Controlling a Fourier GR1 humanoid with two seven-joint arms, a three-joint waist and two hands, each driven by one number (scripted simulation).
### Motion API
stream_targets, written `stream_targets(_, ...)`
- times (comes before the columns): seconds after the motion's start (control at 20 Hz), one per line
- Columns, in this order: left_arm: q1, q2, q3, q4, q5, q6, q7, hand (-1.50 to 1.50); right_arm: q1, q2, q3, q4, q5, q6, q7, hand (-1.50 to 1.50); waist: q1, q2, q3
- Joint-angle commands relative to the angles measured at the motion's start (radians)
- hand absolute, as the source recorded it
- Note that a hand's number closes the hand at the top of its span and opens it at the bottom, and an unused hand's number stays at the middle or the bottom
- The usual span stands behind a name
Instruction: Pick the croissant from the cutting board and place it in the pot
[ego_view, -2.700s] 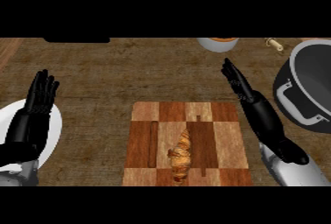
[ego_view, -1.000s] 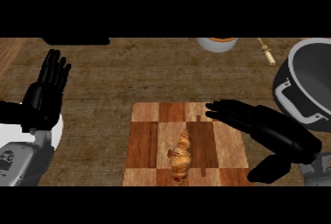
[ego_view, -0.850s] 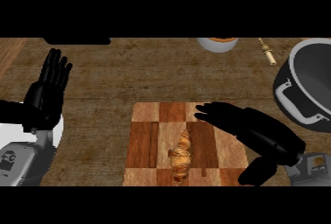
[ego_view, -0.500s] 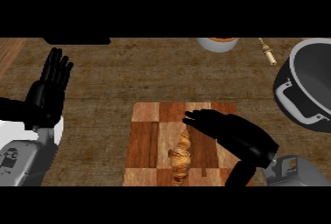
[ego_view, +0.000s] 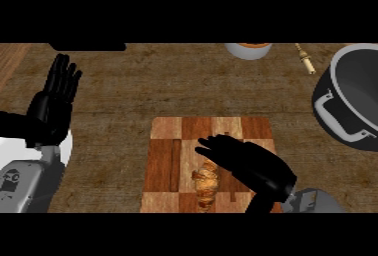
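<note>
Hovering over cutting board, right robot hand has fingers spread, tips over croissant's far end; nothing pinched. Croissant lies on board's near half. Pot far right on desk. Left robot hand rests spread, left.

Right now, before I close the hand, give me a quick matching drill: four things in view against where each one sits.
Things:
1. croissant
2. pot
3. left hand
4. right hand

Places:
A. far right of the counter
B. on the cutting board
C. open at the left edge, fingers up
D. over the board, right beside the croissant

Pairs: 1-B, 2-A, 3-C, 4-D
</note>
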Motion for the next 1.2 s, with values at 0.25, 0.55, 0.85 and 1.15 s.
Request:
stream_targets(0.25, -0.009, -0.039, 0.033, 0.006, -0.039, -0.028, 0.013, 0.00, 0.031, 0.103, 0.029, 0.019, 0.184, -0.002, 0.053, -1.50, -0.001, 0.000, 0.000)
stream_targets(0.55, 0.011, -0.046, 0.073, -0.042, -0.041, -0.065, 0.036, 0.00, 0.039, 0.165, -0.007, 0.165, 0.252, -0.049, -0.034, -1.50, 0.000, 0.000, 0.000)
stream_targets(0.85, 0.028, -0.068, 0.053, -0.075, -0.094, -0.051, 0.067, 0.00, -0.012, 0.249, -0.007, 0.358, 0.322, -0.143, -0.126, -1.50, 0.003, 0.001, 0.000)
stream_targets(1.15, 0.087, -0.083, 0.097, -0.079, -0.079, -0.099, 0.003, 0.00, -0.019, 0.294, -0.023, 0.349, 0.346, -0.073, -0.109, -1.50, 0.001, 0.000, 0.000)
